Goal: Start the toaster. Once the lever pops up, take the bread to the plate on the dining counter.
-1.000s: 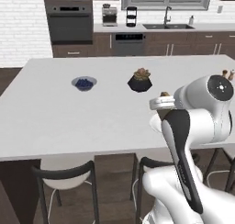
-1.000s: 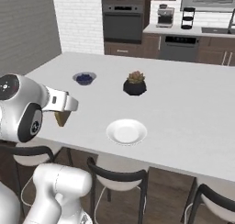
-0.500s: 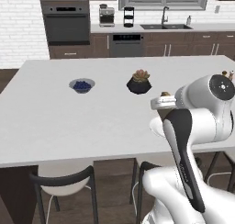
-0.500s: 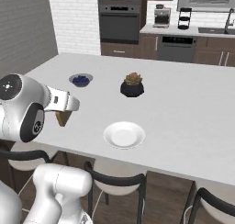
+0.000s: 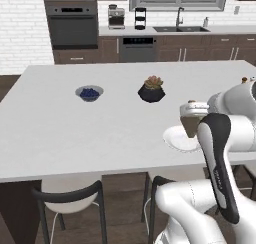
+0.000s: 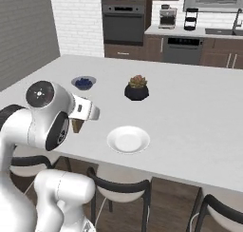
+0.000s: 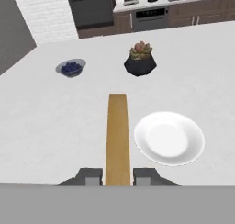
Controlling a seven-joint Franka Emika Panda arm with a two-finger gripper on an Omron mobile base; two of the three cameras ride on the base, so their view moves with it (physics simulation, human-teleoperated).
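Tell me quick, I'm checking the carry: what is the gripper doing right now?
Gripper: closed on the bread, held edge-on above the dining counter, left of the plate.

White glossy arm [image 5: 220,153], rounded bulbous links, dark grey-black bands at joints. Round dark disc cap on big joint housing [image 6: 40,94] behind fingers. Small boxy white hand [image 6: 84,108]. Two short dark grey finger tips [image 7: 90,176], squared ends.
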